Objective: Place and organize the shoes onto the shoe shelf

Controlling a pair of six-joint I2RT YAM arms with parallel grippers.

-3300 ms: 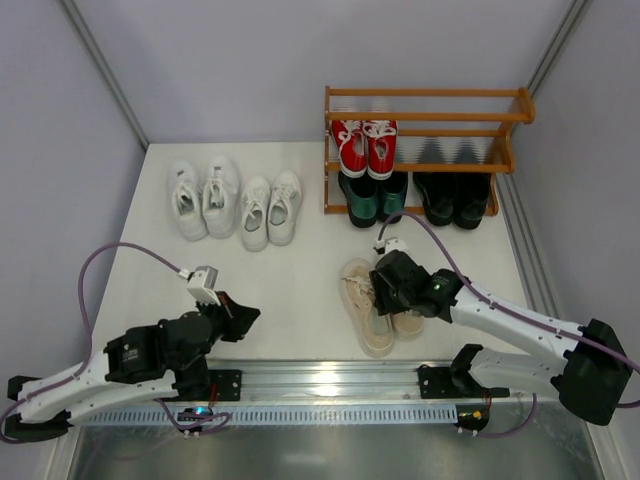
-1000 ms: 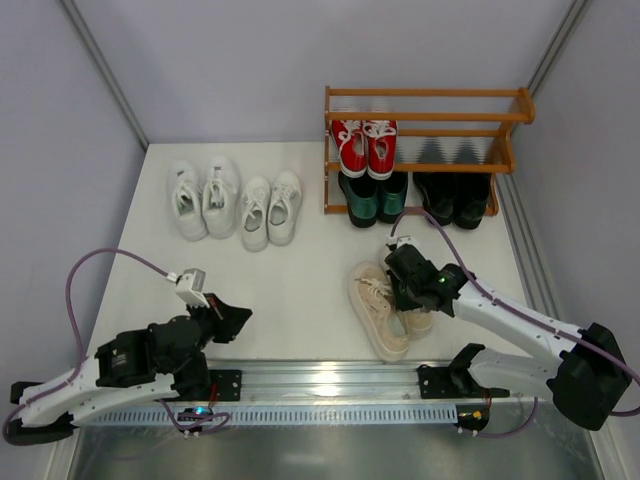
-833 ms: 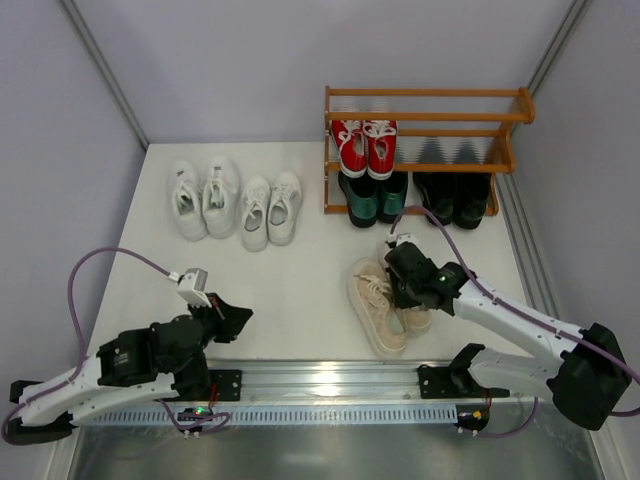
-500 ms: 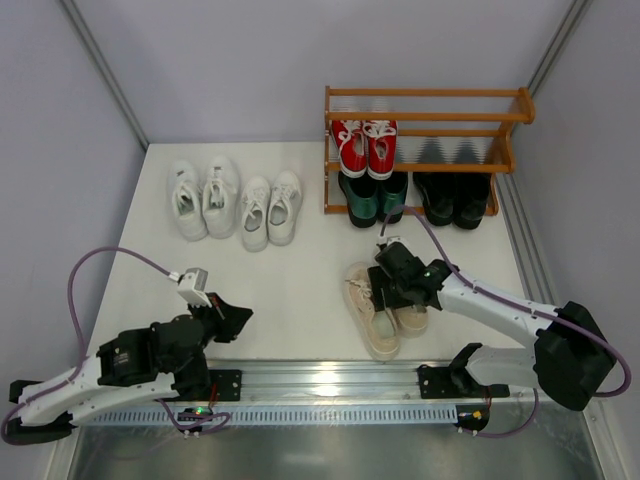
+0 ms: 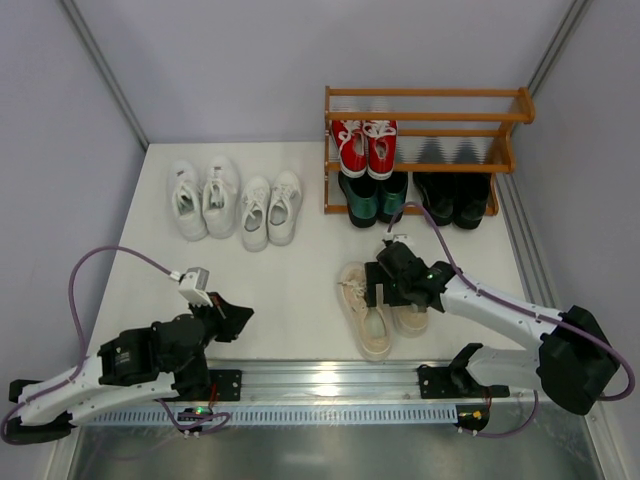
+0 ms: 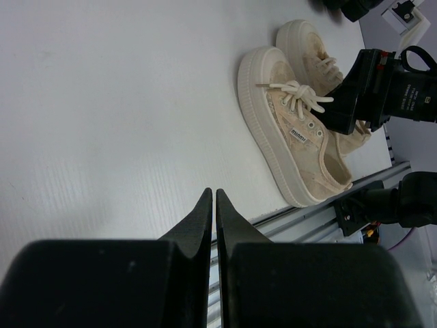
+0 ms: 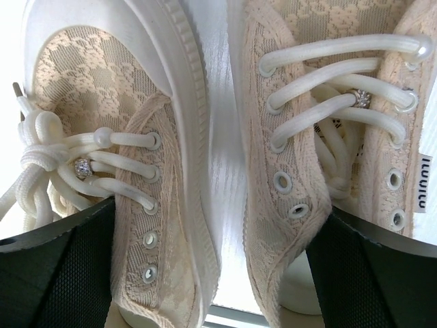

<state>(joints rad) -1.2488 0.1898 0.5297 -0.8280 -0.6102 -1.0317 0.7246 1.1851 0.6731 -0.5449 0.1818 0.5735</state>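
The cream shoes [image 5: 366, 312] lie side by side near the front rail, toes away from the arms. My right gripper [image 5: 386, 290] stands open over their laces. In the right wrist view one finger [image 7: 58, 263] sits at the left shoe [image 7: 123, 137] and the other at the right shoe [image 7: 328, 102], with both inner walls between them; gripper [image 7: 215, 263]. My left gripper [image 6: 212, 194] is shut on nothing, over the bare table at front left [image 5: 238, 314]. The shoe shelf [image 5: 425, 93] holds red sneakers [image 5: 363, 146], green loafers [image 5: 372, 197] and black loafers [image 5: 452, 198].
Two pairs of white sneakers [image 5: 202, 197] [image 5: 270, 208] stand on the table left of the shelf. Grey walls close in on both sides and the back. A metal rail [image 5: 330, 380] runs along the near edge.
My right gripper has gone from half open to wide open over the cream shoes and shifted a little left. The left cream shoe has swung straighter. The left arm has not moved.
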